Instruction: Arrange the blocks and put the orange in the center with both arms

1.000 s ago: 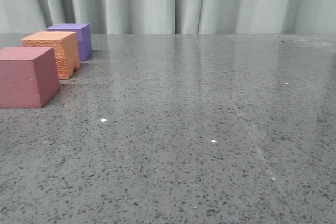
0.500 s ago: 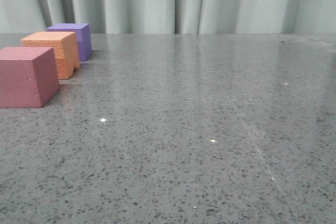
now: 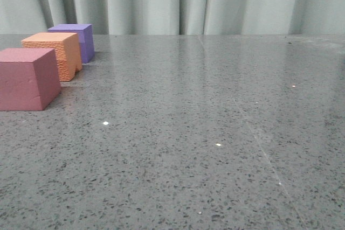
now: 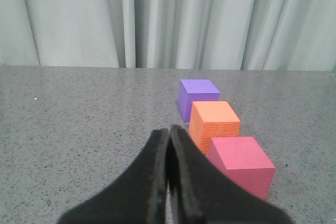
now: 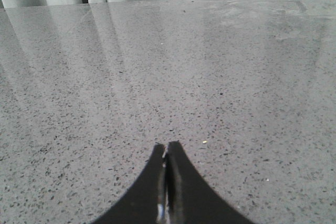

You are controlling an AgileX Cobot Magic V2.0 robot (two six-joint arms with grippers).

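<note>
Three foam cubes stand in a row at the far left of the table. The pink-red cube point(image 3: 28, 78) is nearest, the pebbled orange cube point(image 3: 54, 53) is in the middle, the purple cube point(image 3: 75, 40) is farthest. The left wrist view shows the same row: purple cube point(image 4: 197, 97), orange cube point(image 4: 214, 124), pink-red cube point(image 4: 242, 163). My left gripper point(image 4: 169, 129) is shut and empty, high above the table and short of the row. My right gripper point(image 5: 166, 146) is shut and empty over bare table. Neither gripper shows in the front view.
The grey speckled tabletop point(image 3: 205, 122) stretches from the cubes to the right. A pale pleated curtain point(image 3: 178, 1) hangs behind the table's far edge.
</note>
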